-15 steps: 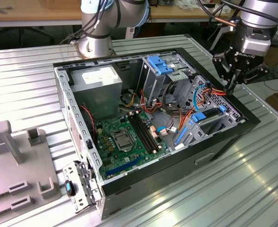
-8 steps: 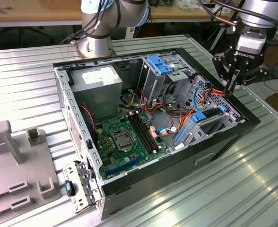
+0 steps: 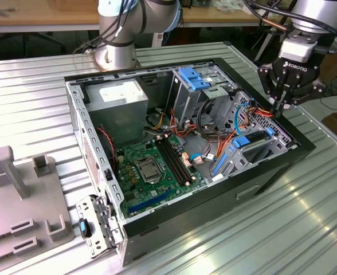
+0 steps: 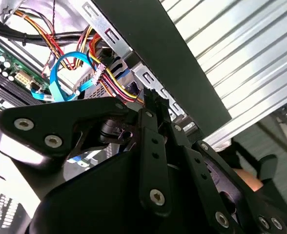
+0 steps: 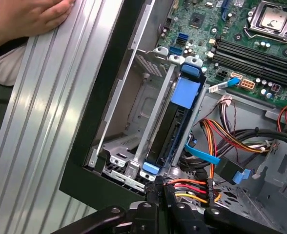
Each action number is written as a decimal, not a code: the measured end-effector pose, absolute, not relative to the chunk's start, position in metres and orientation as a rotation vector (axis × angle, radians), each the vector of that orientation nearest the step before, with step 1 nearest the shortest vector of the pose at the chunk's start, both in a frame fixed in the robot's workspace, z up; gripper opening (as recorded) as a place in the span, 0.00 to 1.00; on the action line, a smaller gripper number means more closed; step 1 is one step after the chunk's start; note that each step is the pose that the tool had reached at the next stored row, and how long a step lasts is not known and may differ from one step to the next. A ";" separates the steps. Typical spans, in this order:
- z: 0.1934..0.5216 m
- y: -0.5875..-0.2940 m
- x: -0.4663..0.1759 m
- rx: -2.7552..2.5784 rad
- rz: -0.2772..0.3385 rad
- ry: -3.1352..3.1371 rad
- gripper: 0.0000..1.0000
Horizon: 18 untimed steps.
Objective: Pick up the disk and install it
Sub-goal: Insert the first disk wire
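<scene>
The disk (image 5: 175, 127) stands on edge in a slot of the drive cage, inside the open computer case (image 3: 271, 166). Its blue carrier frame runs along its edge, with a blue tab at one end. In the exterior view the carrier's blue end (image 3: 241, 141) shows in the cage at the case's right side. My gripper (image 3: 279, 106) hovers just above the case's right wall, holding the orange and red cables. Both wrist views show its black fingers (image 4: 149, 105) nearly closed, with the cables between them. The gripper (image 5: 158, 191) sits just off the near end of the disk, apart from it.
A person's hand (image 5: 31, 14) rests on the ribbed metal table beside the case. Orange, red and blue cables (image 5: 207, 161) crowd the space next to the cage. The motherboard (image 3: 151, 166) covers part of the case floor. A grey fixture (image 3: 19, 189) lies at the exterior view's left.
</scene>
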<state>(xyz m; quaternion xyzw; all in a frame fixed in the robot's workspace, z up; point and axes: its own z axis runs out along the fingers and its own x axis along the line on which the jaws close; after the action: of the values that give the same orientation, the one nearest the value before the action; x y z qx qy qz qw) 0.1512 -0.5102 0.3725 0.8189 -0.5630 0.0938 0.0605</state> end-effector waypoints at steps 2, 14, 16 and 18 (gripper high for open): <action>0.372 -0.510 0.151 2.451 0.281 -1.737 0.17; 0.372 -0.510 0.151 2.221 0.264 -1.984 0.17; 0.371 -0.510 0.151 2.189 0.261 -2.015 0.17; 0.371 -0.510 0.149 2.173 0.259 -2.030 0.17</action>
<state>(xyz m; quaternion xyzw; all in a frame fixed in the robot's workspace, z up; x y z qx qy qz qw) 0.1494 -0.5102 0.3713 0.7258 -0.6780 0.0865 0.0780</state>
